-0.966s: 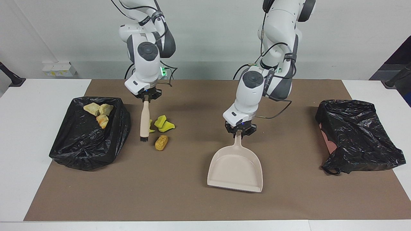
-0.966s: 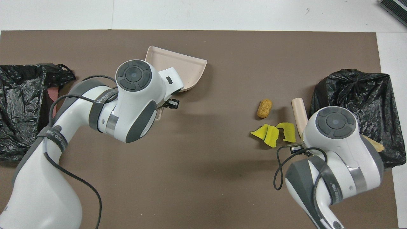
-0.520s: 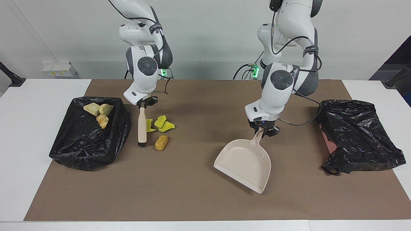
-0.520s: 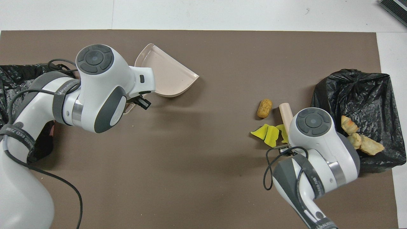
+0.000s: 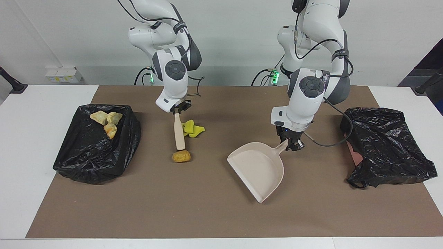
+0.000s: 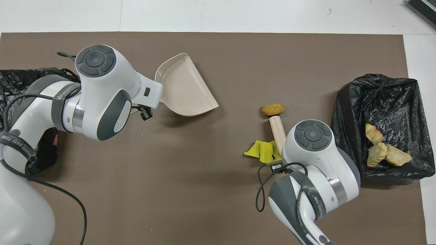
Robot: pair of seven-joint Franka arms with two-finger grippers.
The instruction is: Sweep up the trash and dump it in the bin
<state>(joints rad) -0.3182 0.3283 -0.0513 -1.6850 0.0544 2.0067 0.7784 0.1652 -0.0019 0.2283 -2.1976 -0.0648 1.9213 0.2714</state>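
Note:
My right gripper [image 5: 177, 110] is shut on the handle of a cream brush [image 5: 179, 133] whose bristle end touches the orange-brown lump [image 5: 181, 156] of trash on the brown mat. Yellow sponge pieces [image 5: 193, 128] lie bunched beside the brush handle [image 6: 277, 131], nearer to the robots than the lump [image 6: 273, 109]. My left gripper [image 5: 291, 144] is shut on the handle of the cream dustpan [image 5: 258, 167], whose open mouth faces the trash. Three pale tan lumps [image 5: 105, 121] lie in the black-bagged bin [image 5: 97, 152] at the right arm's end.
A second crumpled black bag [image 5: 387, 145] lies at the left arm's end of the table. The brown mat [image 5: 207, 214] covers the middle of the white table, with open mat between the dustpan [image 6: 185, 90] and the sponge pieces [image 6: 262, 151].
The right arm swept the brush toward the dustpan, pushing the yellow pieces and the orange-brown lump away from the bin. The left arm drew back and turned the dustpan's mouth toward the trash.

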